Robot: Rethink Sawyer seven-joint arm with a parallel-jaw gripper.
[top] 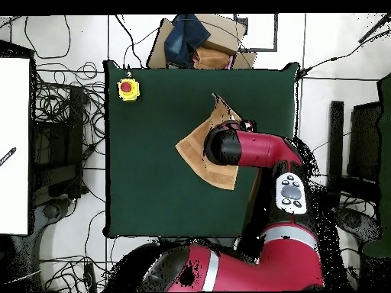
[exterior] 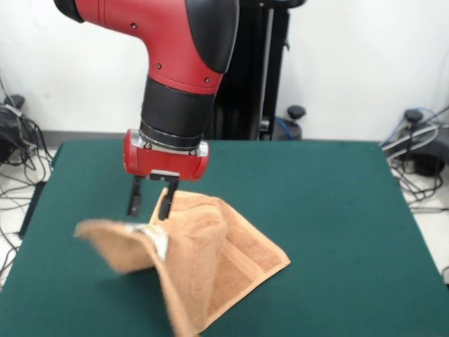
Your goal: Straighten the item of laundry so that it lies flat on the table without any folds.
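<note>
White walls and tangled floor cables frame the dark green counter [exterior: 337, 203], which fills most of the front view. Above its left half, the gripper [exterior: 149, 198] hangs from the red and black arm [exterior: 175, 63], its two dark fingers [exterior: 133, 196] pointing down with a clear gap between them. The finger on the right of the view presses against the raised peak of the tan-orange terry hand towel [exterior: 210, 260]; the other one stands free in the air, so the gripper is parted and clamps nothing. From that peak the towel drapes tent-like toward the near edge, one blurred flap [exterior: 105, 242] sticking out left above the counter. A small white label [exterior: 160, 242] shows on the near fold, and the woven border band [exterior: 256, 263] runs along the right corner lying flat. From overhead, the towel [top: 200, 149] sits right of centre, and a yellow box with a red button [top: 128, 89] sits at the far left corner.
</note>
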